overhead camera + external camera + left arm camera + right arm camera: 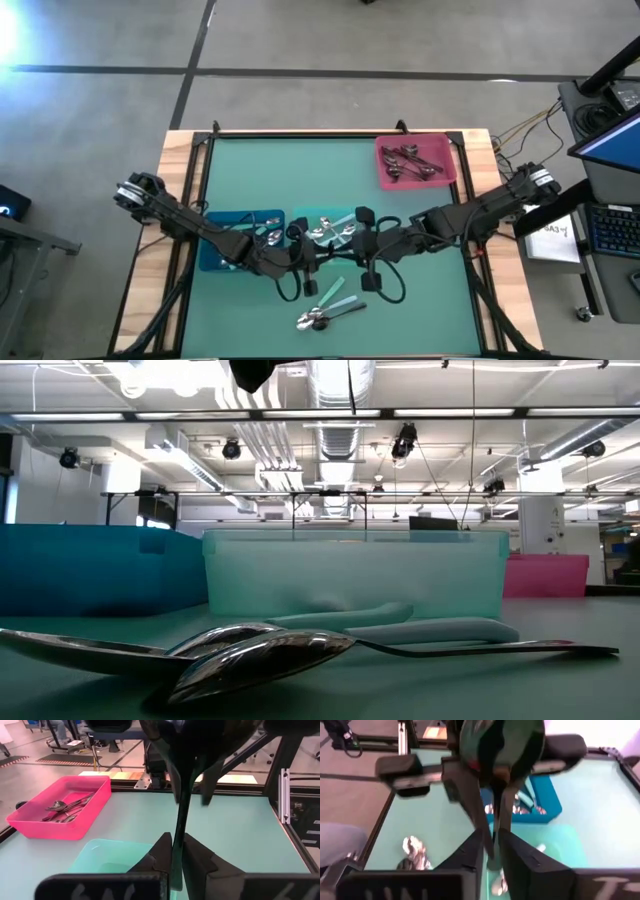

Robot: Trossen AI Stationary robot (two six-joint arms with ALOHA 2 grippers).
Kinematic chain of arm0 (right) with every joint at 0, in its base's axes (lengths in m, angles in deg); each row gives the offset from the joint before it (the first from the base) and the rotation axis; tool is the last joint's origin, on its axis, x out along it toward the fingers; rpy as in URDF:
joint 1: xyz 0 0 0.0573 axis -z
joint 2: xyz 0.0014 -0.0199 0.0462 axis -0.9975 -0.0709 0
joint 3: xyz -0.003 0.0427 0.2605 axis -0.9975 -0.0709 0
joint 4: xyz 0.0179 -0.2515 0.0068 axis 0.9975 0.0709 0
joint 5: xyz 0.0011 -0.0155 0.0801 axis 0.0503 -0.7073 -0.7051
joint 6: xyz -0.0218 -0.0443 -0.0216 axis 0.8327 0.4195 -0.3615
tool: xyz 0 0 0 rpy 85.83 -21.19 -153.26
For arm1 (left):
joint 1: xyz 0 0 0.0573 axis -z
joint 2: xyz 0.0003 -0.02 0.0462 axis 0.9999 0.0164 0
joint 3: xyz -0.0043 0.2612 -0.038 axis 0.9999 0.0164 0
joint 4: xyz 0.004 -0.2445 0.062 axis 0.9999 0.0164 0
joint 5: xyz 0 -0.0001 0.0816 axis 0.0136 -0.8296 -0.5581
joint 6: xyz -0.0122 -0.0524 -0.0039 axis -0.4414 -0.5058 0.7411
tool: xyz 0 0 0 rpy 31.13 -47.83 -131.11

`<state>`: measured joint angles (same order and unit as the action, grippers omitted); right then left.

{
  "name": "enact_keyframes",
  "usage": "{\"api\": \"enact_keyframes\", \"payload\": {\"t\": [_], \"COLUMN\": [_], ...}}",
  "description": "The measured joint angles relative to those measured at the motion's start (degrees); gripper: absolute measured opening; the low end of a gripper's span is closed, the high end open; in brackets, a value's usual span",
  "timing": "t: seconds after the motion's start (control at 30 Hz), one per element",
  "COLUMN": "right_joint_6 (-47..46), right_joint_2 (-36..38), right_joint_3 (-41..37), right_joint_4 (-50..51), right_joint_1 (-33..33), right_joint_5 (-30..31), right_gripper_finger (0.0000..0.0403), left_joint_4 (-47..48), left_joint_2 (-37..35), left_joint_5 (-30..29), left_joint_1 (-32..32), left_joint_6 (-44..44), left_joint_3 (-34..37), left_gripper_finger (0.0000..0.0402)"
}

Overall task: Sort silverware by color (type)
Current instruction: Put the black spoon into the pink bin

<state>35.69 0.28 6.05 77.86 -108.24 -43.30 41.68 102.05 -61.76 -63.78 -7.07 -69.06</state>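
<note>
A dark spoon [181, 815] stands roughly upright between my two grippers, bowl [501, 742] up, above the teal bin [330, 228]. My left gripper [177, 852] is shut on its handle. My right gripper [493, 851] faces it from the other side, its fingers a little apart on either side of the same handle. Silver spoons lie in the blue bin [235, 238] and in the pink bin [413, 160]. On the mat near the front edge lie one dark-handled spoon [313, 320] and two with pale teal or blue handles. My left gripper pinches the dark spoon's thin handle [178, 837] between its two fingers. The fingers come nearly level from the table's left and lie across the handle. The spoon is lifted clear over the teal bin, upright, with its bowl above the fingers.
The three bins stand on the green mat: blue [90, 570] left, teal [350, 575] middle, pink [545, 575] at the far right. The loose spoons [250, 650] lie close to the front edge. A raised black frame [285, 795] borders the table.
</note>
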Motion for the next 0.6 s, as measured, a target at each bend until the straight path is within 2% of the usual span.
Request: {"api": "enact_keyframes", "payload": {"t": [0.3, 0.4, 0.6], "right_joint_6": [-7.5, -8.1, -11.1], "right_joint_2": [6.1, 7.4, 8.8], "right_joint_3": [0.2, 0.2, 0.2], "right_joint_4": [9.5, 12.9, 22.0], "right_joint_1": [0.0, -0.1, 0.4], "right_joint_5": [0.5, 2.3, 9.6], "right_gripper_finger": [0.0123, 0.0135, 0.0137], "left_joint_4": [0.4, 0.3, 0.4], "left_joint_2": [0.0, 0.0, -0.1], "left_joint_5": [0.0, 0.0, 0.1], "left_joint_1": [-0.3, -0.4, -0.7], "left_joint_6": [0.0, 0.0, 0.4], "left_joint_3": [0.0, 0.0, 0.0], "left_gripper_finger": [0.0006, 0.0006, 0.0005]}}
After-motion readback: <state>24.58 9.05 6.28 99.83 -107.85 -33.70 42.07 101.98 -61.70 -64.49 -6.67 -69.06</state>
